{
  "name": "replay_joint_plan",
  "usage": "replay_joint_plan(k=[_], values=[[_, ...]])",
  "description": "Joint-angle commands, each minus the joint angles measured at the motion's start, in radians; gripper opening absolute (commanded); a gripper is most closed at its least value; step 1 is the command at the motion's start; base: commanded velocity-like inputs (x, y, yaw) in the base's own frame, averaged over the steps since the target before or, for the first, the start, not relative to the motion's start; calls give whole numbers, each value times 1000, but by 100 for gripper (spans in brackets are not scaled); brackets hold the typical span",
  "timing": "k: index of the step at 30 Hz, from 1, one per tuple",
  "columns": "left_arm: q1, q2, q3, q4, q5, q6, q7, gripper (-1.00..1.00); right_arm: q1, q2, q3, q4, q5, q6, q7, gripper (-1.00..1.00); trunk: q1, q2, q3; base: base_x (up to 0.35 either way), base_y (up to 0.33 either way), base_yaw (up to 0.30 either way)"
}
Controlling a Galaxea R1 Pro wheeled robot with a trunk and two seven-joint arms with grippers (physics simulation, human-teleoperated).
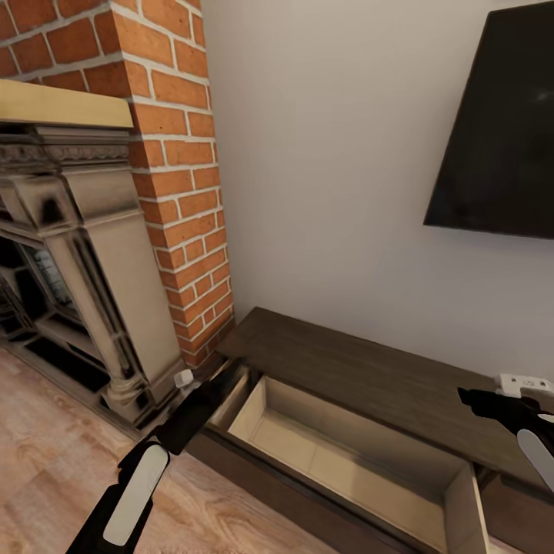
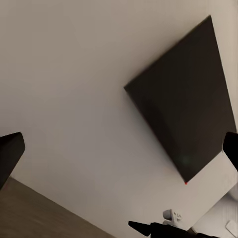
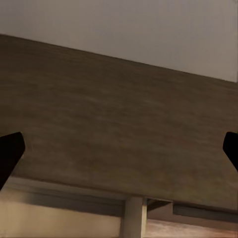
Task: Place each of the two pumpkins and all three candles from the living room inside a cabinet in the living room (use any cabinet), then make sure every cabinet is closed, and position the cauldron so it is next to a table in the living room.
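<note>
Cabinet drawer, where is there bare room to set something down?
The open drawer of the cabinet shows a bare beige floor between its side walls. The cabinet top is bare from the brick column towards the white wall socket; the right gripper crowds that end.

A red brick chimney (image 1: 181, 177) flanks the ornate fireplace (image 1: 69, 261); a black television (image 1: 500, 131) (wall-mounted) hangs above the low cabinet.

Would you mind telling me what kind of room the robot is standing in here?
Most likely a living room: an ornate fireplace with a brick chimney breast, a wall-mounted television, and a low dark cabinet with one drawer open.
</note>
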Motion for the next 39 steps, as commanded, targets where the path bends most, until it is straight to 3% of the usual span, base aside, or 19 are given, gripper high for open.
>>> replay_joint_plan(k=[1,15,21,32,39], values=[[0,0,0,0,0,0,0,100,0,0,0,0,0,0,0,100,0,0,0,0,0,286],[0,-3,0,0,-1,0,1,100,0,0,0,0,0,0,0,100,0,0,0,-2,-31,286],[0,-10,2,79,0,0,0,100,0,0,1,0,0,1,2,100,0,0,0,-96,-193,286],[0,-11,6,83,2,0,0,100,0,0,1,0,0,1,2,100,0,0,0,-118,-223,280],[0,-9,6,81,3,0,0,100,0,0,1,0,0,1,5,100,0,0,0,-118,-221,46]])
